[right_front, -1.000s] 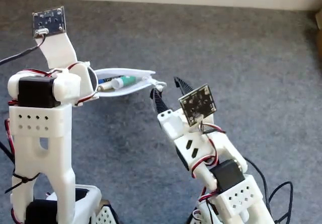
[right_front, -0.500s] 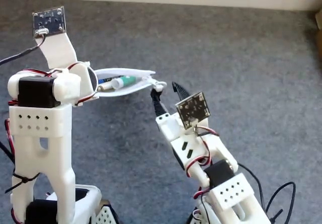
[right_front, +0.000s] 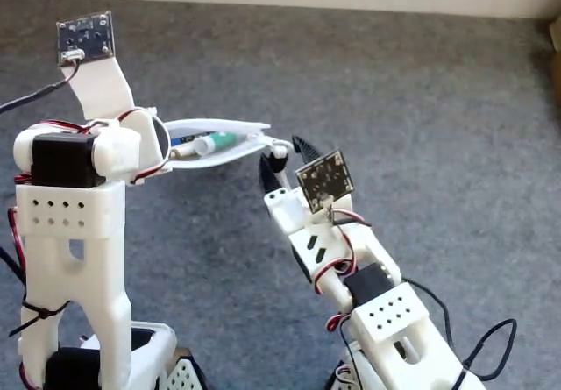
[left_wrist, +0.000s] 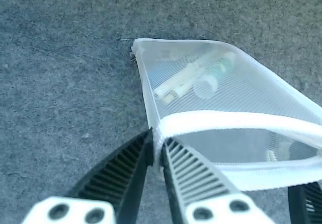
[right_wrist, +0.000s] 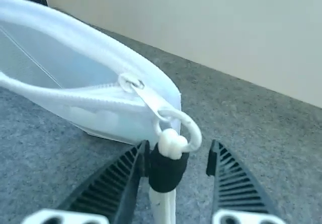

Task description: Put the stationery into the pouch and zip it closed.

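Left gripper (left_wrist: 157,153) pinched shut on pouch (left_wrist: 241,88) rim. Stationery (left_wrist: 193,75), at least 3 items, sits inside just ahead of it. Right gripper (right_wrist: 176,178) open, zipper pull (right_wrist: 171,143) between its jaws. Grey carpet (right_front: 421,101) underneath; pale wall (right_wrist: 201,22) beyond.

pouch (left_wrist: 251,100): white mesh, unzipped | stationery (left_wrist: 191,78): lying inside pouch

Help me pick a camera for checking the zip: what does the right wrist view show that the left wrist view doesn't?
Right wrist view: the zip pull, with its ring and bead, sits between the open fingers of the right gripper, with a wall behind. Left wrist view: the stationery lies inside the pouch, and the left gripper is shut on its edge. Both: the white mesh pouch and the grey carpet.
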Robot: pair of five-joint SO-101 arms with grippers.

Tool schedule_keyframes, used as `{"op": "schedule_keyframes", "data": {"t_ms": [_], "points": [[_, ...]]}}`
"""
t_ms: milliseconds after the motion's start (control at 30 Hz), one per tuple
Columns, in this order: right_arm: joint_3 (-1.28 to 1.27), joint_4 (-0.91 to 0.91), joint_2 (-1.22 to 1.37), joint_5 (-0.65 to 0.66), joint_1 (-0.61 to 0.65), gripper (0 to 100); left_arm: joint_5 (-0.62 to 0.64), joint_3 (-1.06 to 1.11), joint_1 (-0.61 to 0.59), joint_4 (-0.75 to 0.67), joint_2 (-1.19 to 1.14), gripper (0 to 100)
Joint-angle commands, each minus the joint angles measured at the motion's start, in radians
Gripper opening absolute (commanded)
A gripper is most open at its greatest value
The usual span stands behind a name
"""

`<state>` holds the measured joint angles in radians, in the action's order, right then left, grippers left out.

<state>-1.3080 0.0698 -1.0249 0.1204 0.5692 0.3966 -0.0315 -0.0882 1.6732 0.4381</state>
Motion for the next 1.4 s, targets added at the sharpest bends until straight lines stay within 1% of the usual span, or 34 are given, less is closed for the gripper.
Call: {"op": "schedule_keyframes", "data": {"t_ms": [0,100,167,367,500,700,800,833,900,1000,1167,1367], "points": [[0.007,-0.024,0.007,-0.009,-0.013,13.4,0.000,0.007,-0.027,-0.012,0.010,1],[0.007,-0.024,0.001,-0.006,-0.013,3.8,0.000,0.007,-0.027,-0.012,0.010,1],[0.008,-0.024,-0.001,-0.005,-0.015,0.2,0.000,0.007,-0.027,-0.012,0.010,1],[0.008,-0.022,-0.015,-0.003,-0.015,0.5,0.000,0.007,-0.027,-0.009,0.010,1],[-0.001,-0.007,-0.134,-0.002,-0.012,0.5,0.000,0.007,-0.027,-0.012,0.005,1],[-0.030,0.251,-0.294,0.000,-0.001,0.5,0.000,0.005,-0.027,-0.052,0.005,1],[-0.030,0.367,-0.337,0.011,0.036,0.5,0.000,0.005,-0.024,-0.078,0.004,6],[-0.030,0.398,-0.346,0.025,0.050,0.5,-0.008,0.005,-0.022,-0.084,0.004,9],[-0.030,0.453,-0.369,0.032,0.068,0.5,-0.063,0.005,-0.022,-0.100,0.004,14],[-0.030,0.527,-0.409,0.035,0.071,0.5,-0.130,0.007,-0.022,-0.120,0.004,20],[-0.031,0.622,-0.476,0.037,0.074,0.5,-0.172,0.005,0.007,-0.164,0.004,20],[-0.039,0.625,-0.529,0.037,0.102,0.5,-0.269,-0.005,0.105,-0.190,0.010,20]]}}
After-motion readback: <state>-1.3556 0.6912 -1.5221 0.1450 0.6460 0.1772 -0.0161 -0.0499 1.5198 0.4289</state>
